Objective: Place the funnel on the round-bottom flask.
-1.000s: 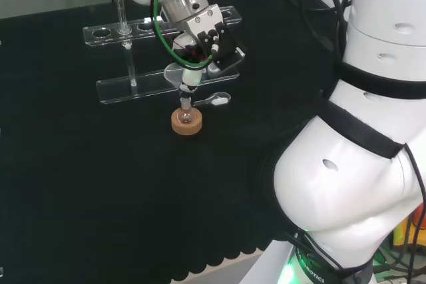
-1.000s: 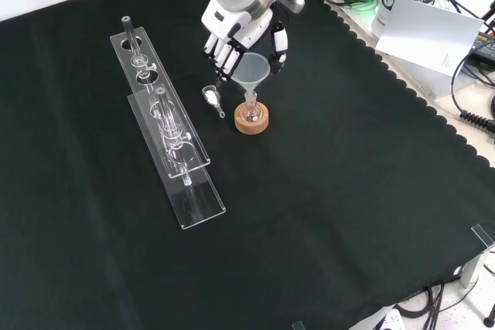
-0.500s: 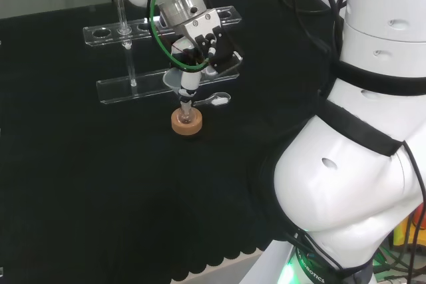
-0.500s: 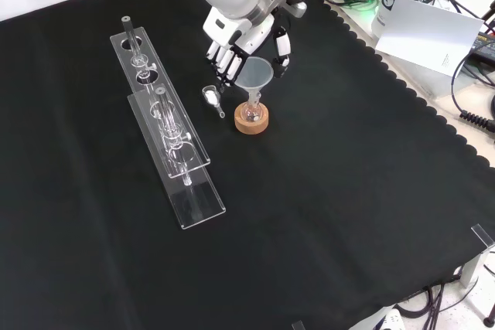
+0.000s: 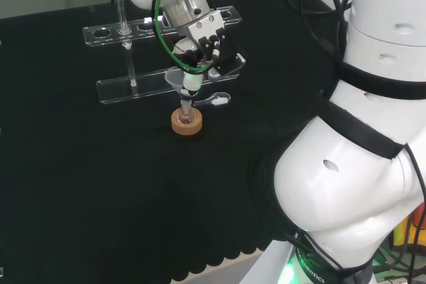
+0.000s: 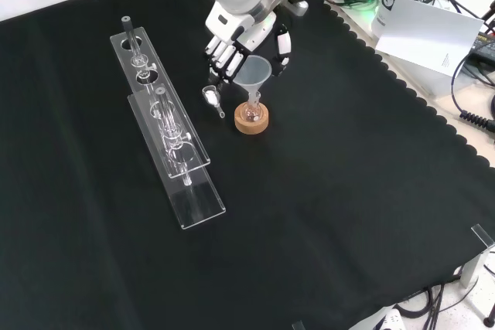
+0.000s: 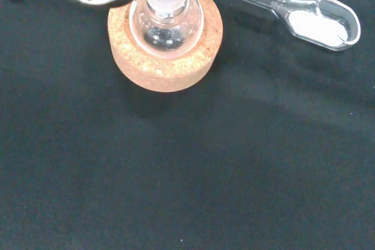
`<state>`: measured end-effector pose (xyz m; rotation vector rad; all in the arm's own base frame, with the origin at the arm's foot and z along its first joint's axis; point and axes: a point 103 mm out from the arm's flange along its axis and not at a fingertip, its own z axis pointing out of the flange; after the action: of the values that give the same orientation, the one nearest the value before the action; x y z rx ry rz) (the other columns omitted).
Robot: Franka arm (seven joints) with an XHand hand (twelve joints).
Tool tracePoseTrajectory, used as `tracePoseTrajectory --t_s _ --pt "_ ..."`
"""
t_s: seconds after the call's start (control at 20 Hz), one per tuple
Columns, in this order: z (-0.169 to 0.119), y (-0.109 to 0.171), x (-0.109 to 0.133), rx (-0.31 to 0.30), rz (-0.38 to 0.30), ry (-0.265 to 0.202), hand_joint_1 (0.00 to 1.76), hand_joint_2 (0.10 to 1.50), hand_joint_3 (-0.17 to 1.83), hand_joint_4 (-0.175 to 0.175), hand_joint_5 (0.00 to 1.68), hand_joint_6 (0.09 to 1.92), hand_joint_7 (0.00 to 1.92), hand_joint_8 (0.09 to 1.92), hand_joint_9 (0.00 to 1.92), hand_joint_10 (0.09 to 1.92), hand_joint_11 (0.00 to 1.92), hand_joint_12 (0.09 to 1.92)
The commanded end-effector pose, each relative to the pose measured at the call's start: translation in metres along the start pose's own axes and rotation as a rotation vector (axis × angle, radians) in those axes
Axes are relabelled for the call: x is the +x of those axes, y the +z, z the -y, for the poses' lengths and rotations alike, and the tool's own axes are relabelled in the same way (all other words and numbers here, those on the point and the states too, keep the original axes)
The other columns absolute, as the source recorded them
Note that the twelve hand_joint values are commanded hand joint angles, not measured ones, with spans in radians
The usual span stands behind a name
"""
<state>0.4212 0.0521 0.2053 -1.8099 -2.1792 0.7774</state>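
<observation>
A clear funnel (image 6: pixel 254 72) stands upright with its stem in the neck of a small round-bottom flask (image 6: pixel 252 109), which rests on a cork ring (image 6: pixel 252 122). The hand (image 6: pixel 241 32) hovers just above and behind the funnel; its fingers (image 6: pixel 220 56) and thumb (image 6: pixel 283 44) reach down on either side of the cone with small gaps to the rim, fairly straight. In the head view the hand (image 5: pixel 203 34) is over the funnel (image 5: pixel 175 78) and the flask (image 5: pixel 187 115). The wrist view looks down on the flask (image 7: pixel 167 24) in its cork ring (image 7: pixel 167 71).
A glass scoop (image 7: pixel 316 20) holding white powder lies on the cloth close beside the cork ring; the front view has this scoop (image 6: pixel 211 96) to the ring's left. One clear two-tier rack with glass tubes stands farther left in the front view.
The hand has barely moved and is still over the funnel. Funnel, flask and cork ring have stayed where they were.
</observation>
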Motion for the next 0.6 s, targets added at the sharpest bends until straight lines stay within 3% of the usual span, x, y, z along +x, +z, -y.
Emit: tracePoseTrajectory --t_s 0.05,0.6 --pt "0.0015 0.0014 0.0003 -0.003 0.006 0.006 0.80 0.59 0.65 -0.040 0.19 0.09 0.00 0.23 0.04 0.75 0.00 1.39" --pt "0.0012 0.0030 -0.0006 0.017 -0.020 -0.017 0.75 0.58 0.58 -0.039 0.10 0.09 0.00 0.11 0.00 0.71 0.00 1.34"
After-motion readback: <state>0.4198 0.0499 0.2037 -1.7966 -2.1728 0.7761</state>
